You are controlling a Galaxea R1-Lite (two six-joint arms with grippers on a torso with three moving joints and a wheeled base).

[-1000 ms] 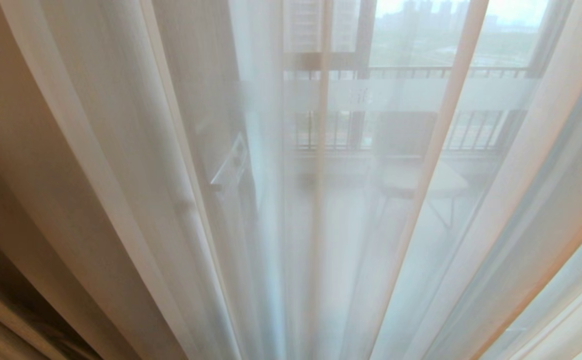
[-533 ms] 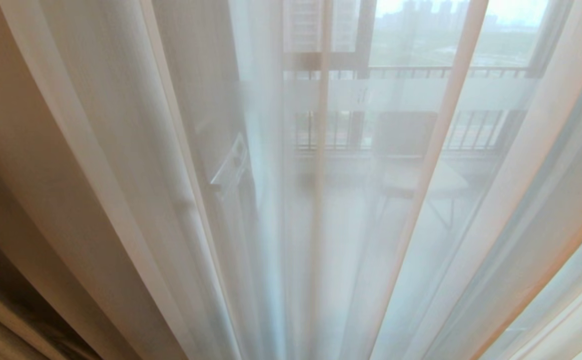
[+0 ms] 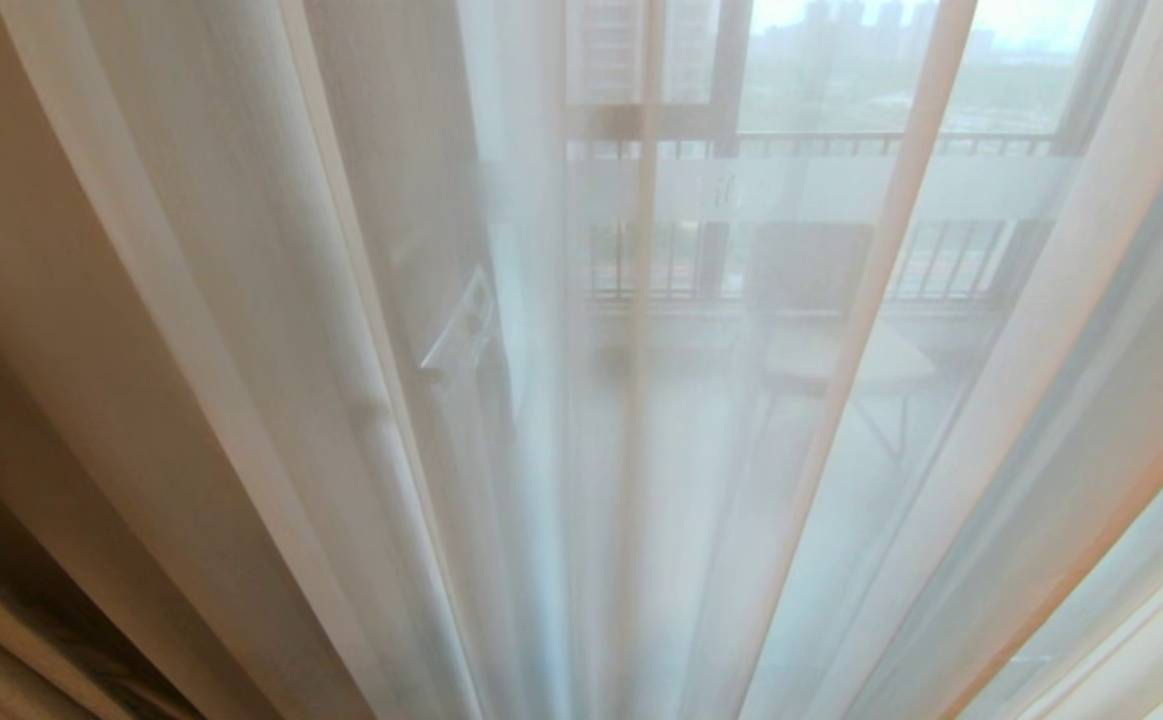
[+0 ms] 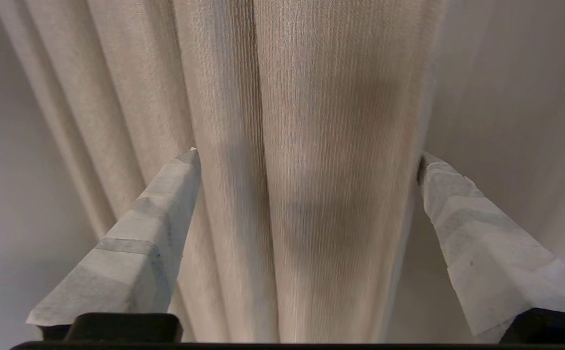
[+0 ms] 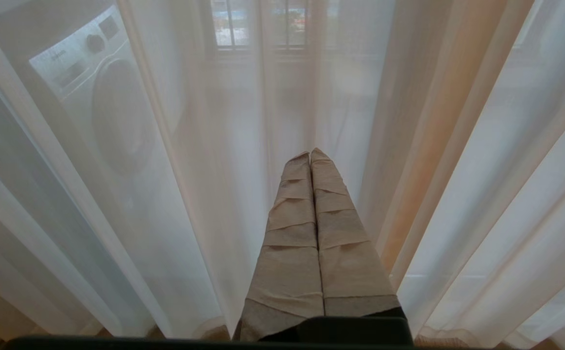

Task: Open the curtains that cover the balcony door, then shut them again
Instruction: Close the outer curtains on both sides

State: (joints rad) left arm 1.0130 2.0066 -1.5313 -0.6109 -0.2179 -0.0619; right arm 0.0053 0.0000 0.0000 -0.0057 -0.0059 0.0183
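Thick beige-grey woven curtains hang in upright pleats between the left gripper's spread fingers; white sheers veil the dark-framed balcony door, ahead of the right gripper.

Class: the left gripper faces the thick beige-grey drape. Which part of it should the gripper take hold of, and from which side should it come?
Probably the rounded vertical fold of the thick drape that stands out between the fingers of the open left gripper. Come straight on from the room side, one finger on each flank. The fold runs vertically and bulges forward, so the jaws can pinch across it.
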